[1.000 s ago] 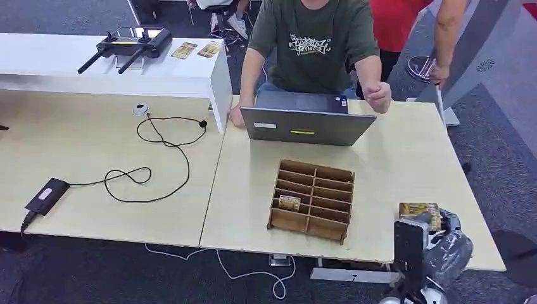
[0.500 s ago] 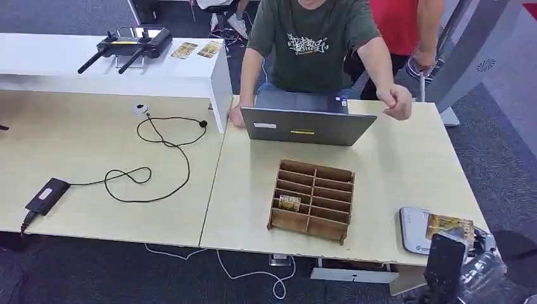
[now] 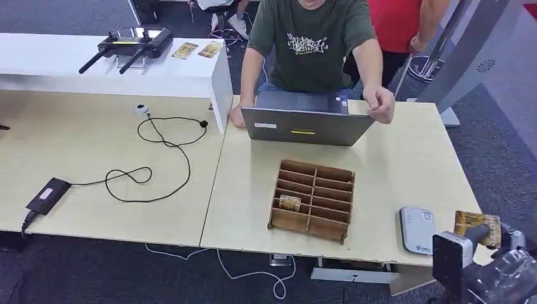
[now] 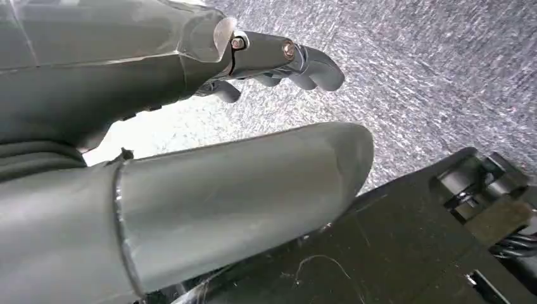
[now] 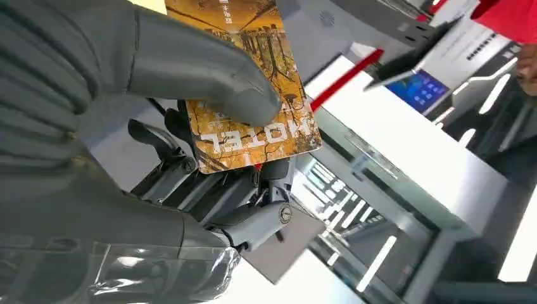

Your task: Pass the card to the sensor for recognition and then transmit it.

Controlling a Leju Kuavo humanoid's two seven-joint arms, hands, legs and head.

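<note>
Amber and printed with the word HOTEL, the card (image 5: 253, 101) was pinched in the right robot hand (image 5: 190, 145), the thick thumb pressing its face against the darker fingers (image 5: 190, 183) behind it. From the head view the card (image 3: 476, 227) sat at the tabletop's (image 3: 405, 164) near right corner, past the right edge, and just beside the white sensor (image 3: 416, 230) lying flat by the near edge. The two were apart, the card tilted above the corner rather than over the sensor.

The left robot hand (image 4: 278, 60) hung over grey carpet (image 4: 443, 76), its fingers held open with nothing in them.

Toward the middle of the near edge stood a wooden slotted rack (image 3: 311, 200) with one small card (image 3: 290, 203) in a left compartment. At the far edge a person (image 3: 313, 44) in a green shirt sat behind a grey laptop (image 3: 306, 125), one hand (image 3: 380, 104) at its right corner.
</note>
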